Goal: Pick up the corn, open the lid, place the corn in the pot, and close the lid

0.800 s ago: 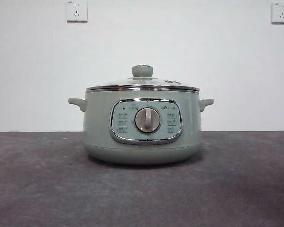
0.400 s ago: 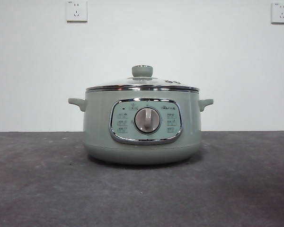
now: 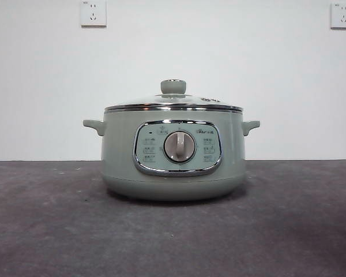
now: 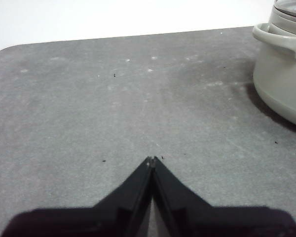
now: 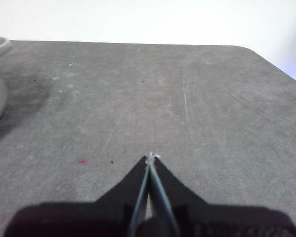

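Two tools pressed together, left tool [image 4: 152,159], right tool [image 5: 151,157], lid [image 3: 173,103] unmoved on pot [image 3: 173,167]

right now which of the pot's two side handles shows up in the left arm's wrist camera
The handle on the pot's left-hand side in the front view. The left wrist view shows it whole; the right wrist view catches only the other handle's edge.

- pot [image 3: 173,167]: pale sage green, chrome-framed panel, silver dial [image 3: 179,146]
- lid [image 3: 173,104]: clear glass, shiny metal rim, pale green knob
- table [image 3: 46,231]: mottled dark grey
- wall sockets [image 3: 93,12]: white
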